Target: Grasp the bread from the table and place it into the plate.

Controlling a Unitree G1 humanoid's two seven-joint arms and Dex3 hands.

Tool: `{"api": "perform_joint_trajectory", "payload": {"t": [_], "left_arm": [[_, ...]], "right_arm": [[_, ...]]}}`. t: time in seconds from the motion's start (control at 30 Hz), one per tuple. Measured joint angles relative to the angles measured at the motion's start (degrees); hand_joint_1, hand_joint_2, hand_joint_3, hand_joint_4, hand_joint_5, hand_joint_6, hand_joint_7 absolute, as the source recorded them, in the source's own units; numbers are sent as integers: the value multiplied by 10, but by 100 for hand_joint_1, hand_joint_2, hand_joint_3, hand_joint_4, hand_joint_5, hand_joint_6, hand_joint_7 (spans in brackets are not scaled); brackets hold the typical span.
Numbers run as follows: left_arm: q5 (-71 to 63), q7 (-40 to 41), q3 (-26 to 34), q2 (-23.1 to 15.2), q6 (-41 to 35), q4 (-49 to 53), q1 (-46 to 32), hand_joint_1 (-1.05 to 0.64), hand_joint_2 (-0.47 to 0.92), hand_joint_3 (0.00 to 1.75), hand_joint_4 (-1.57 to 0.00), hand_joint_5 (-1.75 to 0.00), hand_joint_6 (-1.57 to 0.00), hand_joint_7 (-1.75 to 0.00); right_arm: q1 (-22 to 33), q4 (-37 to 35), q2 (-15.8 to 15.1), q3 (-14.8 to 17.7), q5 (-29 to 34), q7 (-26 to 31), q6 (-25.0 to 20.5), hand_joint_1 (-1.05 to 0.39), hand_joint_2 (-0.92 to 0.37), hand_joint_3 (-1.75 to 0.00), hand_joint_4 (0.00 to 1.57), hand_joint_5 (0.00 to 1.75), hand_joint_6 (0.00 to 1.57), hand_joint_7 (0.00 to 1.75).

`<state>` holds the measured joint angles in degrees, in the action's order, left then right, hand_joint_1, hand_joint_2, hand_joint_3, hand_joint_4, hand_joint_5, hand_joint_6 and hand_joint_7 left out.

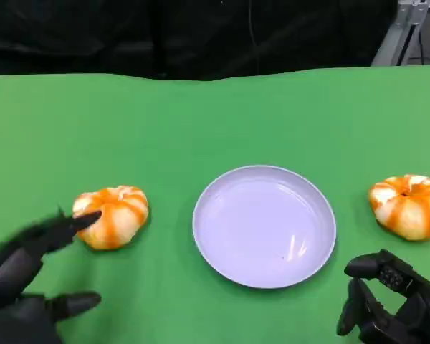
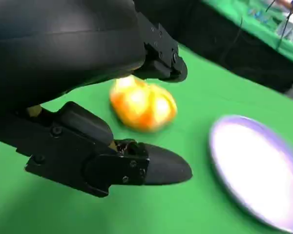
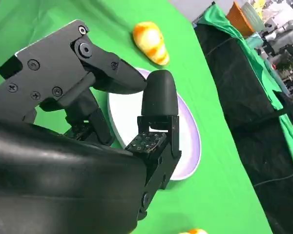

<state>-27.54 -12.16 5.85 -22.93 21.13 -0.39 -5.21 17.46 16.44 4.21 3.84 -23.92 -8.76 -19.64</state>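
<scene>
On the green worktop (image 1: 272, 107), near its front edge, the left hand (image 1: 29, 276) is spread wide and holds nothing. One finger (image 1: 82, 221) reaches up to the near side of the left bread (image 1: 113, 215); it looks like it touches the bread, but it is too blurry to be sure. From the left wrist view the bread (image 2: 142, 106) sits between two black fingers with green cloth showing around it.

The right hand (image 1: 390, 301) is at the front right corner, just beside the plate (image 1: 264, 226). Its fingers are curled in and it holds nothing.

The left bread is round and puffy like a small pumpkin, with orange and white stripes. Another bread (image 1: 408, 206) just like it lies to the right of the plate. The plate is round, smooth and shiny, pale purple, with a low rim. It sits between the two breads. The worktop cloth is flat and soft-looking.
</scene>
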Motion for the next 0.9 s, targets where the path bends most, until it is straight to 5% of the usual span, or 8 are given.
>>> {"api": "perform_joint_trajectory", "payload": {"t": [0.23,0.9], "left_arm": [[-131,40,-81,-34,-39,58,113,-89,92,9,-3,-1,-28,-1],[-172,92,-243,-26,-87,381,314,-97,92,21,-3,0,-22,0]], "right_arm": [[-2,-3,2,-1,2,5,0,-17,-54,-106,85,175,82,142],[6,8,5,-9,3,11,-7,-17,-55,-104,84,175,82,139]]}}
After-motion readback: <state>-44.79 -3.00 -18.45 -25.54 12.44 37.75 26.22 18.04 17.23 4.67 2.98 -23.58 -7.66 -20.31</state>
